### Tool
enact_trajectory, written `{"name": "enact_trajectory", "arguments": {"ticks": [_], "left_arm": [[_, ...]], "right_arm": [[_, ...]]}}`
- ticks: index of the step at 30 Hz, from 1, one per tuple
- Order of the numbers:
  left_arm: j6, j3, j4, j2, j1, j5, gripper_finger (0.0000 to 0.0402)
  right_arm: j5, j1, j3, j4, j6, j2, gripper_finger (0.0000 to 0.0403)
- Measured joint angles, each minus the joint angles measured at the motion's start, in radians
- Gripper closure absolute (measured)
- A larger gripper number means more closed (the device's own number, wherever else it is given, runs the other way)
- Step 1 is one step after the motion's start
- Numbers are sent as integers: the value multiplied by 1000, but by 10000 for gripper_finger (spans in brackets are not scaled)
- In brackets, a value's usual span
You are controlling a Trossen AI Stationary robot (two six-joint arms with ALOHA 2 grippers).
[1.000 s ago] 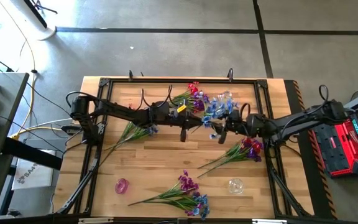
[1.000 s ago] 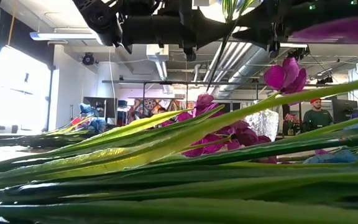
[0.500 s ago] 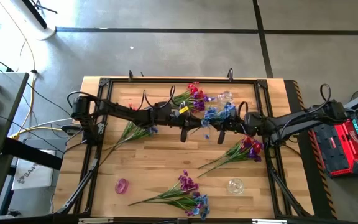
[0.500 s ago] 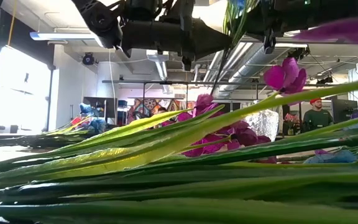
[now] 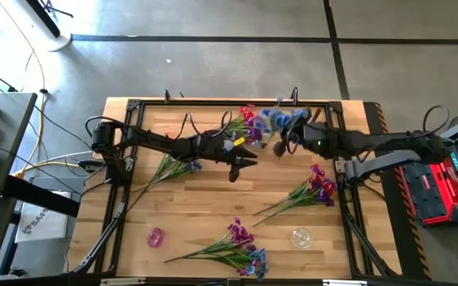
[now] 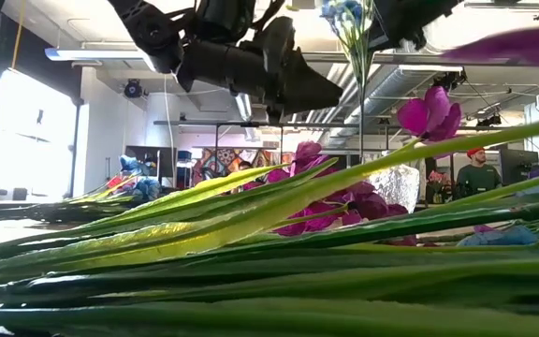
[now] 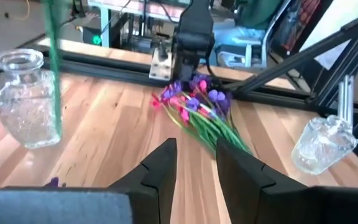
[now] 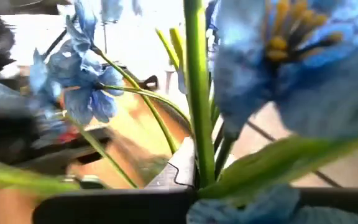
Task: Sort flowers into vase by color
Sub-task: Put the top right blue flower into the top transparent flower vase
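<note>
A blue flower (image 5: 281,119) hangs in the air over the table's far middle, with my right gripper (image 5: 286,143) shut on it. Its blossoms (image 6: 344,13) point up and its thin stem (image 7: 51,62) hangs down close to a clear glass vase (image 7: 27,99). My left gripper (image 7: 194,163) hovers open at mid-table (image 5: 241,161) with nothing between its fingers. A red flower (image 5: 245,119) lies at the far middle and a purple flower (image 5: 316,187) at the right. A second clear vase (image 5: 300,236) stands near the front. My right gripper pinches the blue flower's green stem (image 8: 199,155) between its two fingers, just below the blossoms. The fingers come about level from the table's right and lie across the stem. The flower is upright and lifted clear, the rest of the stem hanging free below.
A spray (image 5: 173,167) lies at the left, and a bunch of purple and blue flowers (image 5: 237,246) at the front edge fills the low view. A small pink thing (image 5: 156,236) lies front left. A black frame (image 5: 133,103) rims the table.
My right gripper has risen and drawn toward the table's far right with the blue flower. It has turned a little and points about level. The flower has turned upright and lifted clear, away from my left gripper. My left gripper has tipped its fingers down a little.
</note>
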Motion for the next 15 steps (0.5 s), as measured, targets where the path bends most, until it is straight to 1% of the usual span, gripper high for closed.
{"name": "enact_trajectory", "arguments": {"ticks": [4,10,15], "left_arm": [[30,0,-2,0,-16,-10,300],[42,0,-9,0,-31,-27,300],[47,0,-11,0,-32,-28,300]], "right_arm": [[5,-100,67,-74,-31,-4,402],[-12,-257,70,-142,13,-60,403],[-87,-331,70,-153,13,-113,403]]}}
